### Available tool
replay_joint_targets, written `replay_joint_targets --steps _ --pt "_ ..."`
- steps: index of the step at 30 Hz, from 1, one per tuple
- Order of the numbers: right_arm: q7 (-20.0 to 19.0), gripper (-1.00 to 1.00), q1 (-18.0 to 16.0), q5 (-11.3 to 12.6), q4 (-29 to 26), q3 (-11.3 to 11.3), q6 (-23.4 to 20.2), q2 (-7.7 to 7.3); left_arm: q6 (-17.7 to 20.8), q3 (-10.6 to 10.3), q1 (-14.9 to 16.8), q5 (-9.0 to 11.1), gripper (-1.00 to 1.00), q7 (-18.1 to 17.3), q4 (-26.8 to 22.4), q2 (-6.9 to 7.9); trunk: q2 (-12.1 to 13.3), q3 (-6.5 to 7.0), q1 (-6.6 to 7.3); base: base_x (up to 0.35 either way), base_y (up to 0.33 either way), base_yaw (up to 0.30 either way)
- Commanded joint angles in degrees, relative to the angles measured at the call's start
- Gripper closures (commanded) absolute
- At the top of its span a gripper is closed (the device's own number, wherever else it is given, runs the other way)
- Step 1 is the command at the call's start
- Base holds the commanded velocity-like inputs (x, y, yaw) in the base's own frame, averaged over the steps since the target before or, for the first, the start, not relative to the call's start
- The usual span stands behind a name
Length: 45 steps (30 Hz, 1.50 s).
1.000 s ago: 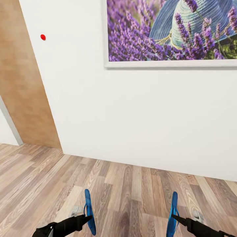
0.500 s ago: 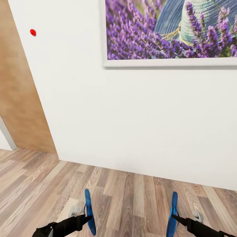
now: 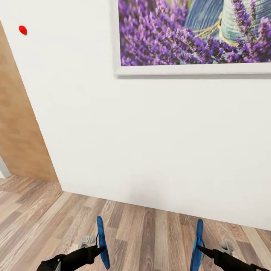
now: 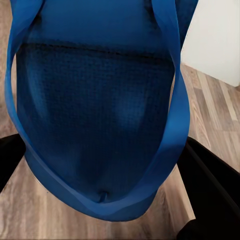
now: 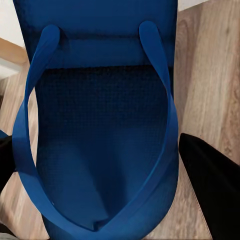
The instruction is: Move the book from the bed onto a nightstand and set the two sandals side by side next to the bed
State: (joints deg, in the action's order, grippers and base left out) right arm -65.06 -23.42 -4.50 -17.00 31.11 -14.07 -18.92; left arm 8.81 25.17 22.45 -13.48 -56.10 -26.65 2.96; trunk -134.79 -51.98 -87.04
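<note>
At the bottom of the head view, the left gripper (image 3: 101, 248) is clamped on one blue sandal (image 3: 101, 241), which stands on edge, thin side toward the camera, its length running away from the robot; the right gripper (image 3: 198, 247) is clamped the same way on the other sandal (image 3: 197, 244), also on edge and held at about the same height; the two sandals are well apart, one on each side of the view, both raised above the floor (image 3: 146, 237). In the left wrist view the sandal's sole (image 4: 95, 110) fills most of the frame, its blue strap (image 4: 175, 120) looping down to the toe post, with a black finger (image 4: 215, 195) pressed at each side of it; in the right wrist view the other sandal's sole (image 5: 100, 135) sits the same way, straps (image 5: 165, 115) meeting near the toe, a black finger (image 5: 215, 185) against its edge. Beyond the sandals, brown wood planks run up to a plain white wall (image 3: 150, 139); on that wall, high up, hangs a white-framed picture (image 3: 195, 34) of purple lavender and a blue-green straw hat; to the left a small red dot (image 3: 23, 29) sits on the wall; further left stands a light wooden panel (image 3: 19, 131), which may be a door, though I cannot tell.
</note>
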Motion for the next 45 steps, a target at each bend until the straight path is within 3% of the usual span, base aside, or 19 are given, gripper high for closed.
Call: replay_joint_targets --steps 1,24,31,45 --pt "-0.2 1.0 -0.1 -0.4 -0.1 0.5 -0.5 0.03 0.6 0.5 0.1 -0.3 1.0 -0.4 -0.1 -0.06 0.0 -0.06 -0.02 0.327 0.0 0.028" --pt "-0.2 1.0 -0.1 -0.4 -0.1 0.5 -0.5 0.02 0.6 0.5 0.1 -0.2 1.0 -0.5 -0.1 -0.09 0.0 -0.06 -0.02 0.053 0.0 0.245" --pt "-0.2 1.0 -0.1 -0.4 -0.1 0.5 -0.5 0.07 0.6 0.5 0.1 -0.2 1.0 -0.4 -0.1 -0.09 0.0 -0.06 -0.02 0.267 0.0 0.204" --pt "-0.3 1.0 -0.1 -0.4 -0.1 0.5 -0.5 0.08 0.6 0.5 0.1 -0.2 1.0 -0.4 -0.1 -0.08 0.0 -0.06 -0.02 0.313 0.0 0.009"
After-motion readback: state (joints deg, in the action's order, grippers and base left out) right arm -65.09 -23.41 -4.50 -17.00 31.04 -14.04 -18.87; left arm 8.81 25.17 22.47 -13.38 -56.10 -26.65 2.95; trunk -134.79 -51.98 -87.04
